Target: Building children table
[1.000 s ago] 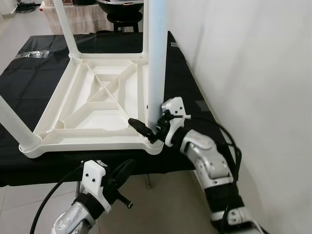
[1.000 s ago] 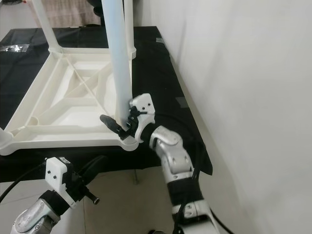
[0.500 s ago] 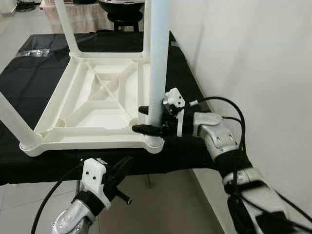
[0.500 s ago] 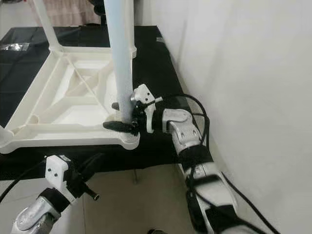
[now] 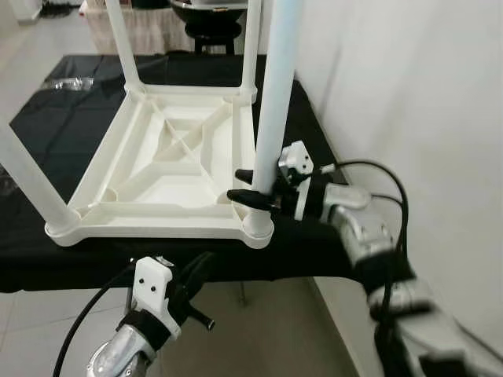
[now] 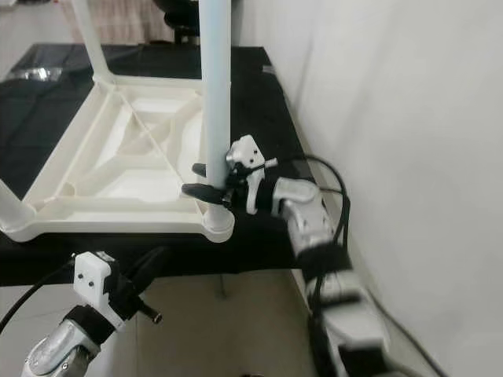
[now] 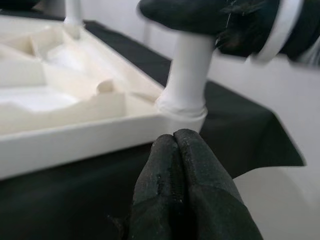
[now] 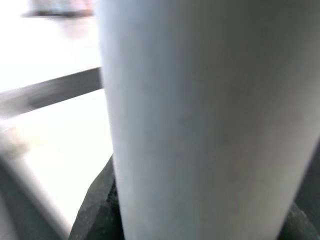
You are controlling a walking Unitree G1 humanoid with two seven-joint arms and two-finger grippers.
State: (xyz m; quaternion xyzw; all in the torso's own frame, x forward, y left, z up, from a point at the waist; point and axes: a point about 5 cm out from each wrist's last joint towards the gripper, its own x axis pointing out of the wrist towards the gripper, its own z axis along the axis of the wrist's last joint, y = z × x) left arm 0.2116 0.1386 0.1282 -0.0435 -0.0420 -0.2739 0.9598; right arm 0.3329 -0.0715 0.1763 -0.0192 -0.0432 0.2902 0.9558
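Observation:
A white plastic children's table [image 5: 169, 157] lies upside down on a black-covered worktable [image 5: 63, 110], with legs standing up at its corners. My right gripper [image 5: 236, 185] is shut on the near right leg [image 5: 271, 102] just above its socket [image 5: 257, 226], with one black finger in front of the leg and one behind. In the right wrist view that leg [image 8: 200, 120] stands between the fingers. My left gripper [image 5: 198, 267] hangs below the worktable's front edge with its fingers [image 7: 175, 150] pressed together on nothing.
A white wall [image 5: 409, 94] runs close along the right, next to my right arm. The near left leg [image 5: 27, 181] and two far legs [image 5: 122, 39] stand upright. A dark stool [image 5: 208, 20] is behind the worktable. Tiled floor [image 5: 259, 330] lies below.
The camera has shifted. My right arm swung outward to the right, and its gripper turned so that both fingers straddle and grip the near right leg. The left arm stayed put.

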